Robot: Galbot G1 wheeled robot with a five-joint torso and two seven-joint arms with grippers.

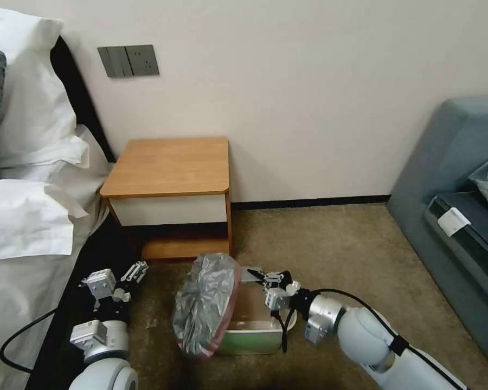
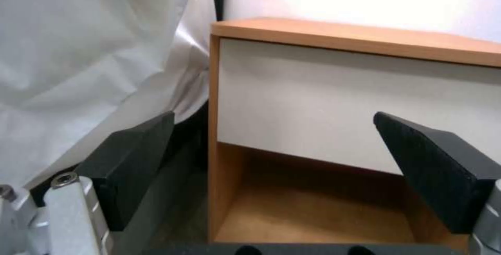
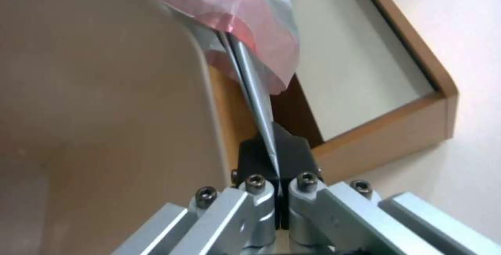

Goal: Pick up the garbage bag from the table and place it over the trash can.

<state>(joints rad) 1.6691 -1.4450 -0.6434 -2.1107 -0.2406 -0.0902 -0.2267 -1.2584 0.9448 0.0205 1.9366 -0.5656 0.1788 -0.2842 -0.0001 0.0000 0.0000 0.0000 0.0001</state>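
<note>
Right gripper (image 1: 261, 277) clamped on a stretched strip of the garbage bag (image 1: 207, 303), pads (image 3: 295, 149) pressed together with the film between them, above the trash can (image 1: 255, 330) on the carpet (image 1: 331, 244). Bag bunched over the can's left rim, pinkish-red band at its lower edge; right part of the can uncovered. Can stands just in front of the table (image 1: 171, 165). Left gripper (image 1: 133, 273) low beside the bed (image 1: 27, 216), 2 fingers (image 2: 130, 165) spread wide, holding nothing, facing the table's drawer front.
</note>
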